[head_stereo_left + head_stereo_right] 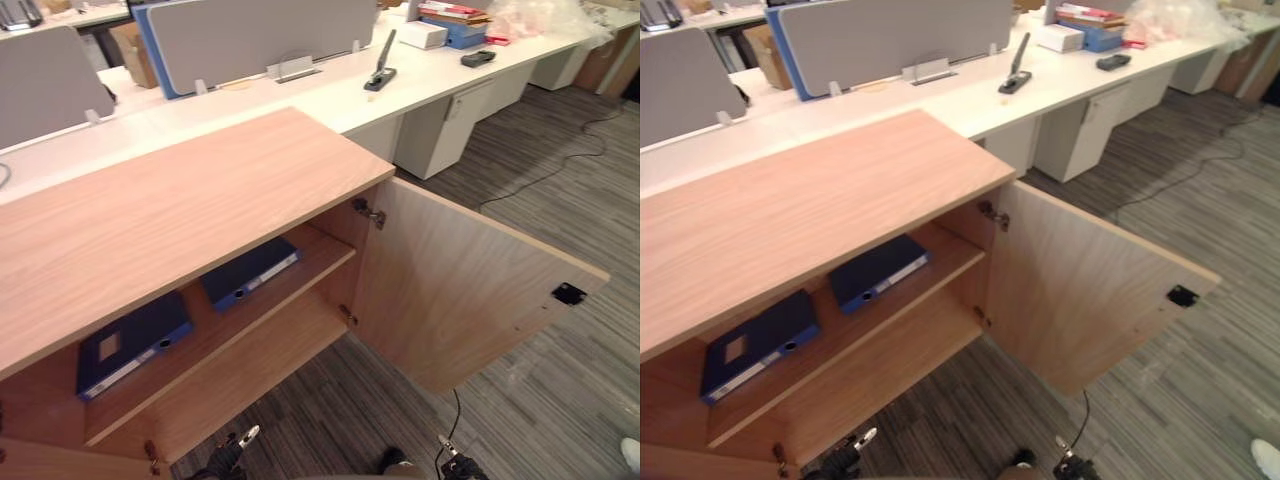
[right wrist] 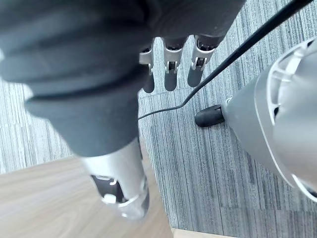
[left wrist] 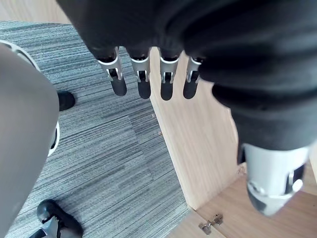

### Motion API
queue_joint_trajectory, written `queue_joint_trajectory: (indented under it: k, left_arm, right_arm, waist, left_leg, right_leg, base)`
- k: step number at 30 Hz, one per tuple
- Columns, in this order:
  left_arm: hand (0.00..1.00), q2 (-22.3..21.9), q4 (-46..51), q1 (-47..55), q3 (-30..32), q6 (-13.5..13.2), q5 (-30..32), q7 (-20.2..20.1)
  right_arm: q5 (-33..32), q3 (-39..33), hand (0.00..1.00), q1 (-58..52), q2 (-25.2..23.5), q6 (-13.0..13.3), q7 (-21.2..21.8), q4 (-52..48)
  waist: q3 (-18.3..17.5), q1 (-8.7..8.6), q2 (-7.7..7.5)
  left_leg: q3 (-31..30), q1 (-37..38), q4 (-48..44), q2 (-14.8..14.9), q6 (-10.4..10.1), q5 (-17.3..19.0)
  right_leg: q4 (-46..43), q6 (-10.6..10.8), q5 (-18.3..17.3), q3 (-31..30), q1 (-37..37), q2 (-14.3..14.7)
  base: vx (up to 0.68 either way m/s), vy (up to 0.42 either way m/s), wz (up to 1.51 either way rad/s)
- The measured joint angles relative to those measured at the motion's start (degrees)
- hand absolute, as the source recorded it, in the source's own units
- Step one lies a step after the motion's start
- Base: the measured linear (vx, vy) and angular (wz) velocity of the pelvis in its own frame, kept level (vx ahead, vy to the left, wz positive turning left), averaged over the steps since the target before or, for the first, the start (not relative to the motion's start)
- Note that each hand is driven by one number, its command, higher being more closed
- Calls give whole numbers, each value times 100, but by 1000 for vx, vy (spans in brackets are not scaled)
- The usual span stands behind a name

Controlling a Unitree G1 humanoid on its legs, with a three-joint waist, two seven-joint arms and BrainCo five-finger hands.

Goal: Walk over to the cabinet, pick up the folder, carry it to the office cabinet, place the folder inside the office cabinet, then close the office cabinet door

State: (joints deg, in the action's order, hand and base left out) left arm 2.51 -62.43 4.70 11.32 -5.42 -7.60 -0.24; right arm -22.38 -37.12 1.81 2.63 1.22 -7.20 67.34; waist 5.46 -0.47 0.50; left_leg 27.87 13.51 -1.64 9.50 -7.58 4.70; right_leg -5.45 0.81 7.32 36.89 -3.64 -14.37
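The wooden office cabinet stands right in front of me with its right door swung wide open. Two dark blue folders lie flat on its upper shelf: one to the left, the other nearer the middle. The lower shelf is bare. My left hand hangs low beside the cabinet's wooden front, fingers straight and holding nothing. My right hand hangs over the grey carpet by the open door's edge, fingers also straight and empty. Both hands show at the bottom edge of the eye views, left hand and right hand.
Behind the cabinet runs a long white desk with grey partition screens, a black device and a stack of books. A white drawer pedestal stands under the desk. A black cable crosses the striped carpet at the right.
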Motion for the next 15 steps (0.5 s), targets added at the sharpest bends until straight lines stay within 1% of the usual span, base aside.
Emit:
queue_joint_trajectory:
  k: [3,4,5,6,7,9,10,12,13,14,15]
  left_arm:
    - [0,-2,4,-4,-7,1,-122,92]
    - [0,0,7,-5,-7,1,-121,106]
    - [0,-1,10,-4,-6,1,-122,108]
    - [0,-3,10,1,3,2,-123,115]
    - [0,-5,15,1,26,2,-129,118]
    - [0,-10,41,7,38,3,-147,123]
    - [0,-5,43,10,46,6,-151,125]
    - [0,2,56,42,120,16,-239,148]
    - [0,2,74,54,145,17,-247,148]
    - [0,7,128,120,210,17,-261,153]
    - [0,15,124,128,229,21,-274,158]
  right_arm:
    - [-125,15,0,90,-4,1,0,79]
    - [-127,17,0,65,-15,1,0,100]
    - [-127,16,0,50,-18,1,0,101]
    - [-127,16,0,23,-19,1,-1,100]
    - [-126,16,0,18,-25,2,-1,99]
    - [-125,15,0,57,-24,8,-1,91]
    - [-126,18,0,76,-29,7,-2,90]
    - [-125,87,0,71,-47,21,-42,12]
    - [-126,112,0,75,-46,23,-58,-51]
    - [-126,164,0,111,-26,45,-120,-383]
    - [-125,255,0,123,18,61,-152,-495]
  waist:
    - [86,-11,32]
    - [108,-19,24]
    - [110,-20,25]
    - [110,-23,28]
    - [113,-18,20]
    - [116,-15,25]
    - [122,-14,22]
    - [114,-18,16]
    - [101,-20,17]
    - [44,-16,58]
    - [39,-18,65]
  left_leg:
    - [-33,170,-106,93,-17,69]
    - [-35,219,-134,115,-20,88]
    - [-31,265,-147,127,-37,105]
    - [-31,287,-160,158,-78,161]
    - [-32,314,-172,171,-67,229]
    - [-14,331,-187,177,-137,350]
    - [-1,331,-199,179,-145,391]
    - [134,328,-310,204,-134,600]
    - [173,306,-333,208,-166,645]
    - [363,230,-364,251,-219,701]
    - [420,218,-368,255,-250,676]
  right_leg:
    - [361,-25,208,-247,207,252]
    - [515,-4,264,-275,313,323]
    - [581,-8,278,-290,354,354]
    - [732,14,331,-324,435,437]
    - [889,16,409,-366,502,498]
    - [1058,23,513,-471,491,577]
    - [1060,24,520,-507,474,588]
    - [1065,44,534,-630,423,622]
    - [1066,44,535,-683,377,635]
    - [1066,33,545,-825,183,692]
    - [1066,29,555,-899,126,724]
  base:
    - [6,-61,-48]
    - [-16,-33,-30]
    - [-19,-11,-19]
    - [-16,6,-15]
    - [-30,13,-17]
    - [-47,32,-27]
    - [-71,62,-36]
    - [-60,63,-33]
    - [3,33,-53]
    - [29,13,-51]
    - [45,7,-55]
